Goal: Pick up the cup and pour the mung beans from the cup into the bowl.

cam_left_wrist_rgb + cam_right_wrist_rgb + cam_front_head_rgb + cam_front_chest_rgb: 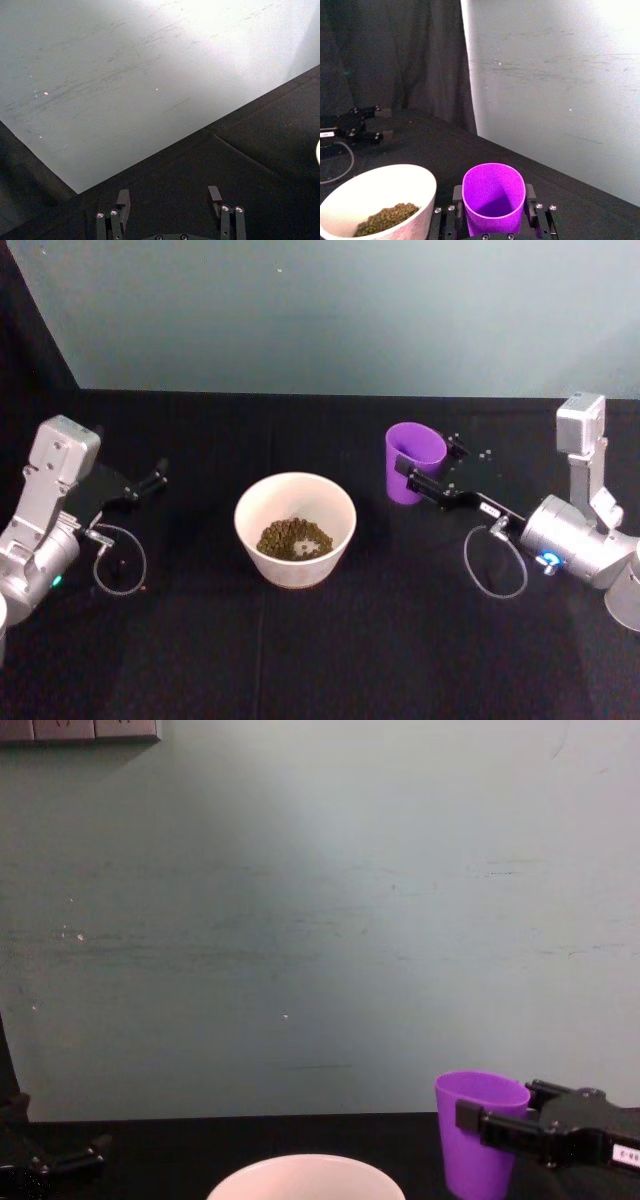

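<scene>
The purple cup [415, 455] is held upright over the black table, right of the bowl [300, 572]. My right gripper [428, 458] reaches in from the right and is shut on the cup, one finger pressed on each side of it [493, 197]. What shows of the cup's inside is plain purple. The pale bowl [380, 185] sits at the table's middle with a heap of mung beans [295, 538] in its bottom. My left gripper [155, 478] is parked at the left, open and holding nothing [169, 192].
A black cloth covers the table up to a pale green wall [330, 310] at the back. Loose cable loops hang by each wrist [495, 560]. Dark curtain [395, 55] stands behind the left arm. Bare cloth lies in front of the bowl.
</scene>
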Available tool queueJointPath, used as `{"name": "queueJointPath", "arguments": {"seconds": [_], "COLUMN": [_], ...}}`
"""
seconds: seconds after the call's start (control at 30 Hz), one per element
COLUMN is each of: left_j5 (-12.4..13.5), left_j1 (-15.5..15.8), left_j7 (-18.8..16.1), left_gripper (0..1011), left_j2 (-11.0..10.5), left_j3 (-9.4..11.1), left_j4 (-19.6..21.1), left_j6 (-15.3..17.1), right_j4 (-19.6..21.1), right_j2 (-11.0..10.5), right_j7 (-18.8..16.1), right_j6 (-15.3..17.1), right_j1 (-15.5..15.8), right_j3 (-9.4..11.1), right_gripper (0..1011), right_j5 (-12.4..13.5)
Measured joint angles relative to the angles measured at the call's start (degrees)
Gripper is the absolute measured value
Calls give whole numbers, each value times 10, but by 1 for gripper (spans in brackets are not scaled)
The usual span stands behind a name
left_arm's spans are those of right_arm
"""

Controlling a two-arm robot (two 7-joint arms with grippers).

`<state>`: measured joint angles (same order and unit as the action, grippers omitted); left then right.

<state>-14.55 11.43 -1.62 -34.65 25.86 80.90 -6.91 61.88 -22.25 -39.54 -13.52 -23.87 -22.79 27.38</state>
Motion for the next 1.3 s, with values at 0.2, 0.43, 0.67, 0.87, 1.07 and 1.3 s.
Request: {"name": "queueJointPath", "arguments": {"seconds": [0.2, 0.43, 0.67, 0.87, 1.07, 1.3], "left_j5": [0, 0, 0, 0, 0, 0], "left_j1": [0, 0, 0, 0, 0, 0], "left_j7": [0, 0, 0, 0, 0, 0], "left_gripper": [1011, 1011, 1011, 1011, 1011, 1012], "left_j2": [0, 0, 0, 0, 0, 0], "left_j3": [0, 0, 0, 0, 0, 0], "left_j4": [0, 0, 0, 0, 0, 0], "left_j6": [0, 0, 0, 0, 0, 0], "right_j4": [-17, -47, -61, -73, -79, -82], "right_j2": [6, 12, 15, 18, 20, 19], "right_j7": [-6, -18, -30, -37, -41, -46], "right_j6": [-10, -25, -28, -23, -20, -19], "right_j1": [-3, -14, -18, -22, -24, -25], "right_j3": [-5, -8, -11, -12, -14, -15], "right_gripper": [716, 715, 716, 716, 715, 716], "right_j5": [-8, -14, -15, -13, -13, -13]}}
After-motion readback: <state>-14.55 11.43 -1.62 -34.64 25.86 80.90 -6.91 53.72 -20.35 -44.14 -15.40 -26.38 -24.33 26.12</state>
